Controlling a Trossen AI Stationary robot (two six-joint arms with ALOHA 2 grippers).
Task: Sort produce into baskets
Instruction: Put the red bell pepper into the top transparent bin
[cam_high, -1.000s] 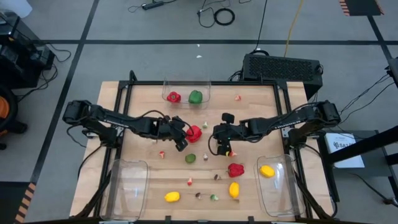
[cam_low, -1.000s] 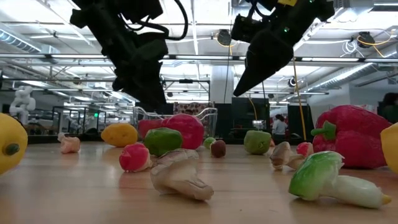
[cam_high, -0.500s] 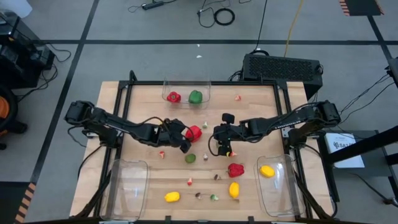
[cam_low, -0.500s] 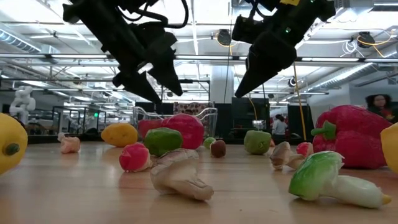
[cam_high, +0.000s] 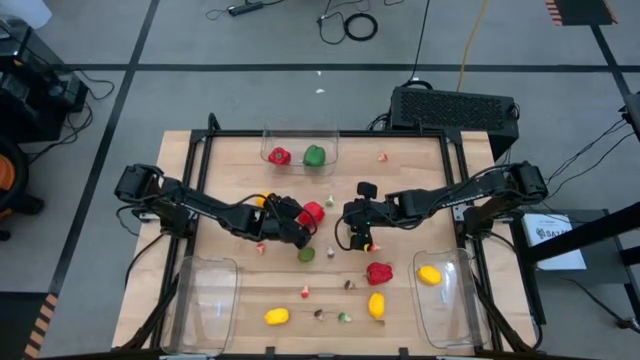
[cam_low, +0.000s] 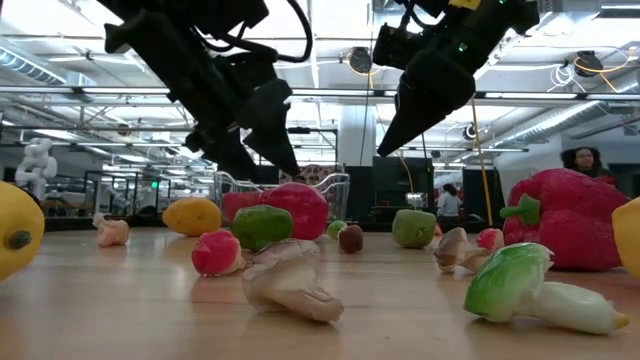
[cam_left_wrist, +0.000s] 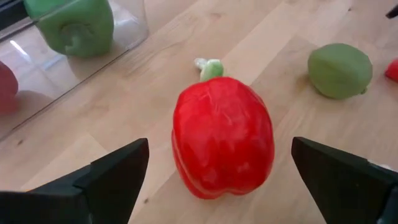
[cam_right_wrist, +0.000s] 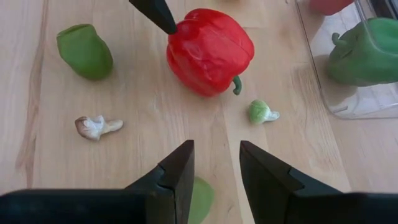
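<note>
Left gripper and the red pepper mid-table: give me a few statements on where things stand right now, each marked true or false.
1. The left gripper stands open with the red pepper between its fingers, not yet gripped. True.
2. The far basket already holds a red pepper and a green pepper. True.
3. The right gripper is holding a lemon. False: nothing is between its fingers; it hangs above the table near the middle.
4. The near-left basket holds two lemons. False: nothing shows in it; one lemon lies in the near-right basket.
5. The red pepper between the left fingers lies inside a basket. False: it rests on the bare wooden table.
</note>
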